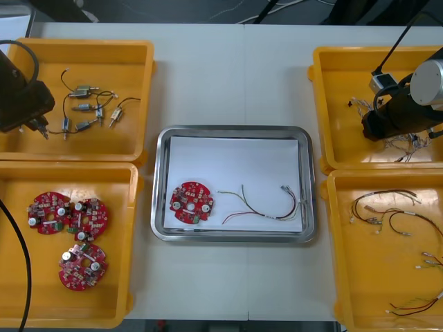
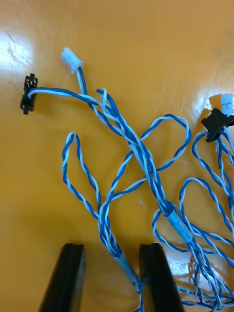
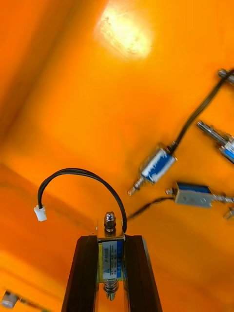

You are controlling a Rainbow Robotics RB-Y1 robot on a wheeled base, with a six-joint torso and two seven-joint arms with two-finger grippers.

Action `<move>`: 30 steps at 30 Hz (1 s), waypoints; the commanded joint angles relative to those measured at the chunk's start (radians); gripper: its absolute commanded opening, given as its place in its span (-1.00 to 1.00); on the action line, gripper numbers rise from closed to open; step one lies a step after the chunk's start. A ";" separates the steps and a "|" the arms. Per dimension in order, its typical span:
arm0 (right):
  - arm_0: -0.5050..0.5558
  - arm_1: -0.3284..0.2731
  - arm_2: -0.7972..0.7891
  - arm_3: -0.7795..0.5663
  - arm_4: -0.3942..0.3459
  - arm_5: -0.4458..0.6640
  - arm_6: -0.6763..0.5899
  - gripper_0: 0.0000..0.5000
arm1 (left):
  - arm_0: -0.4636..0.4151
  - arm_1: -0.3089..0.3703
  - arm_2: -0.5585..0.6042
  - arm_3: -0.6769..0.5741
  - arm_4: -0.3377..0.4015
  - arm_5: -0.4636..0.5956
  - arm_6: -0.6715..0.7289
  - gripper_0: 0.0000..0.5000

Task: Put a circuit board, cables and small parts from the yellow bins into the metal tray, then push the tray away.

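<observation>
Left gripper (image 3: 111,241), 1 small metal part (image 3: 111,258); tray (image 1: 234,131), 1 board (image 1: 192,202); bin (image 1: 41,290), 3.

Bins (image 1: 83,43) yellow; circuit boards (image 1: 192,203) red; cable (image 2: 138,151) blue-white twisted.

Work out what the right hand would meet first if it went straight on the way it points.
The blue and white cable lying between the fingers of the open right hand; then, probably close beneath, the floor of the bin.
</observation>
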 commanded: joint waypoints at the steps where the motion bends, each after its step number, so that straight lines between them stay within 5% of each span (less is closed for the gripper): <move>1: -0.031 -0.037 0.023 0.001 -0.014 -0.010 0.029 -0.63 | 0.012 0.040 0.034 -0.119 0.007 0.085 -0.016 -1.00; 5: -0.031 -0.037 0.023 0.000 -0.017 -0.010 0.036 -1.00 | 0.012 0.044 0.034 -0.223 0.020 0.107 -0.015 -1.00; 13: -0.031 -0.061 0.018 -0.029 -0.022 0.005 0.066 -1.00 | 0.013 0.044 0.007 -0.401 0.135 0.107 -0.010 -1.00; 25: -0.031 -0.069 -0.100 -0.152 -0.043 0.179 0.113 -1.00 | 0.038 -0.003 -0.177 -0.623 0.310 0.107 0.113 -1.00; 30: -0.031 -0.067 -0.137 -0.190 -0.049 0.231 0.119 -1.00 | 0.040 -0.028 -0.300 -0.689 0.325 0.107 0.188 -1.00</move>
